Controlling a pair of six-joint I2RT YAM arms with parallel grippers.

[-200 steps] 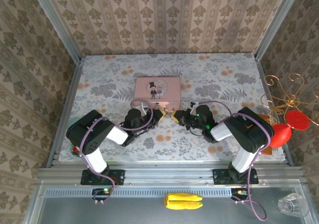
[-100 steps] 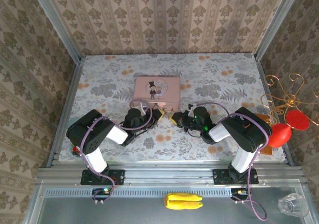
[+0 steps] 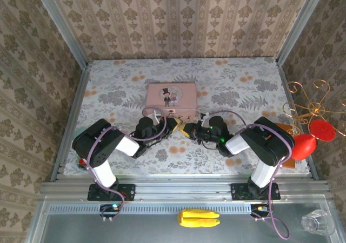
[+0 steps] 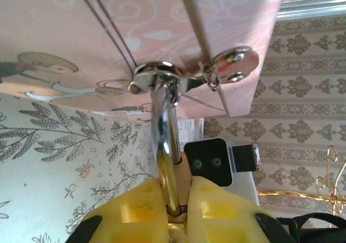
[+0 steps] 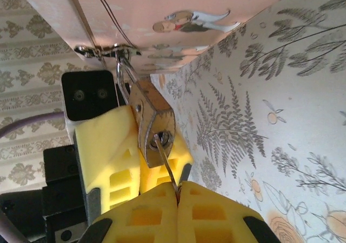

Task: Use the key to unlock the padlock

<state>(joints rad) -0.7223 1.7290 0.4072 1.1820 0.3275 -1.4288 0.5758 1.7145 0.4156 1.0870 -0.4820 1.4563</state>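
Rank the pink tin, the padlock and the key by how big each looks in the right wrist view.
1. pink tin: largest, though the frame crops it.
2. padlock: clearly smaller.
3. key: a thin sliver, smallest.

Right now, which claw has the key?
The right claw, shut on the key, its tip at the padlock keyhole; the left claw clamps the padlock instead.

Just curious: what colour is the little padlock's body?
Brass-gold; the padlock shows best in the right wrist view.
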